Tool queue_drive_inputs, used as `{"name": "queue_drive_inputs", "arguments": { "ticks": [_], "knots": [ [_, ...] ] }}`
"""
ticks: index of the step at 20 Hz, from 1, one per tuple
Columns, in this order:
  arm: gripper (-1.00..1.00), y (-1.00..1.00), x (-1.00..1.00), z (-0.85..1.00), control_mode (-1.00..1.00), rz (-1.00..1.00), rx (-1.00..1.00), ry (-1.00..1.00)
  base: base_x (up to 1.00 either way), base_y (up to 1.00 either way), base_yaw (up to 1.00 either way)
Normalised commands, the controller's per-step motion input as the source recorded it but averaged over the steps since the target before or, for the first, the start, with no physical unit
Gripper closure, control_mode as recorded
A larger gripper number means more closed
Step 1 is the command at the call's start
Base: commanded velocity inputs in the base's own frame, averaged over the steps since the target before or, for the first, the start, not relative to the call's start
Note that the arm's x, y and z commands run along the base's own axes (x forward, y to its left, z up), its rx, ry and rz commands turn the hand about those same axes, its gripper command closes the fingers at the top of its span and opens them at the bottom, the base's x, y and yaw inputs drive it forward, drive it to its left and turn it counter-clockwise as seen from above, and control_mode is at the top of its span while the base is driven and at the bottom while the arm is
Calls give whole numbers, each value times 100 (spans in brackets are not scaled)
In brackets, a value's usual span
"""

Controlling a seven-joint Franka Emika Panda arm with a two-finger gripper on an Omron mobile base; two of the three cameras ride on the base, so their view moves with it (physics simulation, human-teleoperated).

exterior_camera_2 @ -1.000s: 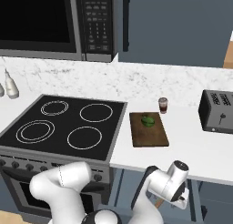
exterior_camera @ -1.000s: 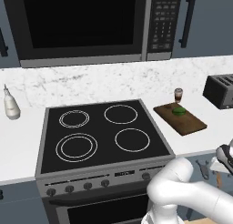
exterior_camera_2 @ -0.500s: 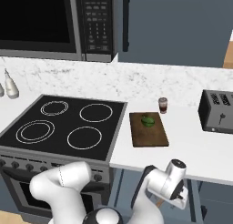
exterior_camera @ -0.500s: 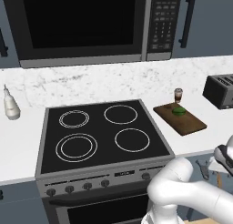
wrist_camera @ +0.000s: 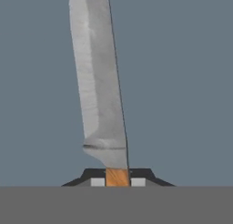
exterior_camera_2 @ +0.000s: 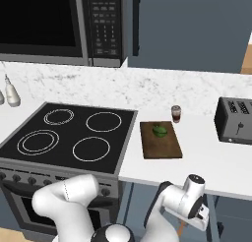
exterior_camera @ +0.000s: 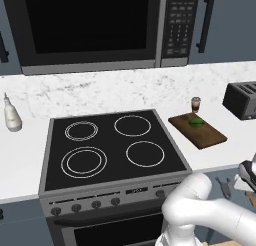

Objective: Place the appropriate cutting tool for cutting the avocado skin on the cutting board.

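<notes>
- Grey steel blade of the knife (wrist_camera: 101, 82) runs up the hand view from its tan wooden handle, which sits between the two dark tips of the pincer (wrist_camera: 117, 177) at the bottom; the pincer is pressed onto that handle.
- Behind the blade in the hand view there is a flat blue-grey surface, nothing else to tell.
- Right base view: the white hand of the arm (exterior_camera_2: 189, 204) hangs low, in front of and below the front edge of the desk (exterior_camera_2: 221, 160), off the right side of the stove (exterior_camera_2: 69, 137). The knife itself is too small to make out there.
- Left base view: the arm bends across the lower right corner; the hand is cut by the right edge of the picture, below desk level.
- Dark-brown cutting board (exterior_camera_2: 161, 143) lies flat on the desk just right of the stove, long side running front to back.
- Avocado (exterior_camera_2: 159, 131), small and dark green, rests on the rear half of the board; same in the left base view, avocado (exterior_camera: 196, 122) on board (exterior_camera: 202, 135).
- Small brown jar with pale lid (exterior_camera_2: 176, 113) stands on the desk just behind the board's rear right corner, apart from the avocado.
- Black toaster (exterior_camera_2: 235, 120) sits on the desk well to the right of the board.
- White bottle (exterior_camera: 12, 115) stands on the desk left of the stove.
- Microwave (exterior_camera: 90, 25) hangs above the stove.
- Knife and board are well apart: the knife is down in front of the desk, and only the avocado lies on the board.
</notes>
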Motion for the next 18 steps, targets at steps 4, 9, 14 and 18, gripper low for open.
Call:
{"name": "queue_drive_inputs", "arguments": {
  "ticks": [4, 9, 14, 18],
  "knots": [
    [100, 1, -51, -58, -100, -7, 0, 0, 0, 0, 0],
    [100, 26, -5, -16, -100, -7, 0, 0, 0, 0, 0],
    [100, 67, -10, 46, -100, -11, 6, 0, 0, 0, 0],
    [100, 44, -49, 35, -100, -16, 6, 0, 0, 0, 0]
  ]
}}
